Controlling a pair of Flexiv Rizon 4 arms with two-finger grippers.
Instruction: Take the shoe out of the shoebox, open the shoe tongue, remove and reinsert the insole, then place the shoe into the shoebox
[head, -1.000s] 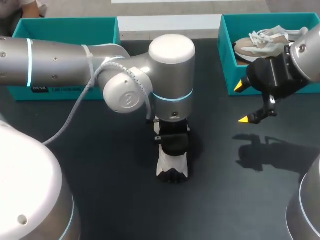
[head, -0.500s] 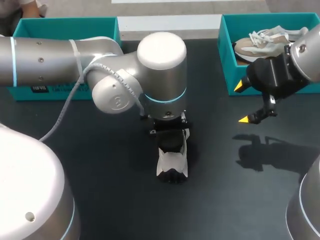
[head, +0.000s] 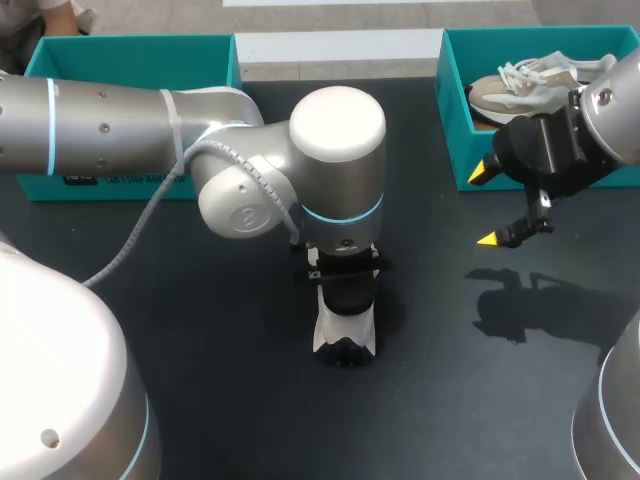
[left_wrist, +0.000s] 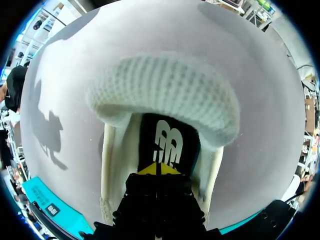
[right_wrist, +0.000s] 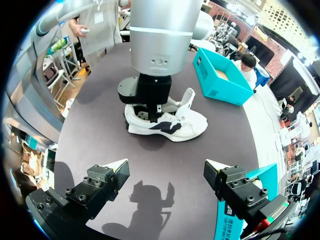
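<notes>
A white shoe (head: 343, 338) with a dark side mark stands on the black table (head: 200, 380) near the middle, also seen from the side in the right wrist view (right_wrist: 172, 125). My left arm (head: 335, 160) hangs straight over it. In the left wrist view my left gripper (left_wrist: 157, 170) is shut, and its yellow tips rest on the black insole (left_wrist: 169, 142) inside the shoe, in front of the knitted heel. My right gripper (head: 487, 205) hovers open and empty over the table's right side (right_wrist: 166, 167), apart from the shoe.
A teal shoebox (head: 452, 120) at the back right holds a beige shoe (head: 530, 85). Another teal shoebox (head: 130, 50) stands at the back left, also visible in the right wrist view (right_wrist: 220, 80) behind the white shoe.
My left wrist swung a little to the left and came back, staying over the shoe; the shoe stayed in place. The right arm has not moved.
</notes>
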